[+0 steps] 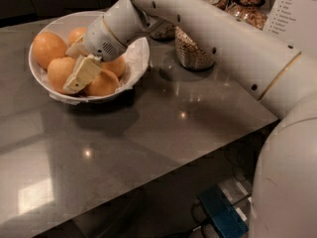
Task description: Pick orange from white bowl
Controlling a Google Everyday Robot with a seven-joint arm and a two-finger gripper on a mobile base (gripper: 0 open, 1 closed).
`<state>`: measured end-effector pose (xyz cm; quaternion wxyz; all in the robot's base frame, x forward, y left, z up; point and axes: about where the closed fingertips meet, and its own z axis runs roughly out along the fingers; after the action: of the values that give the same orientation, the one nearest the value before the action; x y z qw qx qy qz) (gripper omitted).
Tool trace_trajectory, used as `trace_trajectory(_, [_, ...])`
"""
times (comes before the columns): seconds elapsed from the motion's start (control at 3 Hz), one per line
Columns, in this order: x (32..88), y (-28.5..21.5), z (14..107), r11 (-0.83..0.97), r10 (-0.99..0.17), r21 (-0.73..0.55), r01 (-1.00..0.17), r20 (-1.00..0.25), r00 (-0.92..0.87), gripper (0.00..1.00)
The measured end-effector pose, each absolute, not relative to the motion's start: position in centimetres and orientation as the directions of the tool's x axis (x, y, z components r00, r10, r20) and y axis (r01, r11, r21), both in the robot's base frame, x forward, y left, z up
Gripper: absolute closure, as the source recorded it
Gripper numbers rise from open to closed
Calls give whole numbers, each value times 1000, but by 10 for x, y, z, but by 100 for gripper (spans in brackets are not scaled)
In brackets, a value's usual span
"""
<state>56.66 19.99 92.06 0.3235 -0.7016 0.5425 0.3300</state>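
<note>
The white bowl (133,68), wide and lined with crinkled film, sits at the far left of the grey table and holds several oranges. One orange (48,47) lies at the left, another orange (103,83) at the front. My gripper (75,64) reaches down into the bowl from the right. Its cream fingers (83,73) stand apart among the oranges, the lower one lying against the orange at the front left (59,73). No orange is lifted.
A glass jar of cereal (190,51) stands just right of the bowl, under my arm. Two more jars (247,1) and a printed sheet (297,14) are at the back right. The table's front edge (198,155) runs diagonally; a blue object (223,212) lies on the floor below.
</note>
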Motion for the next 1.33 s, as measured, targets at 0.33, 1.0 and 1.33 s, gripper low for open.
trace_trajectory(0.33, [567,202,918,-204,-553,-81,-976,-813,183,31])
trace_trajectory(1.0, [567,204,915,-204,-559,-65,-977,-812,171,69])
trace_trajectory(1.33, [567,204,915,-204,-559,-65,-977,-812,171,71])
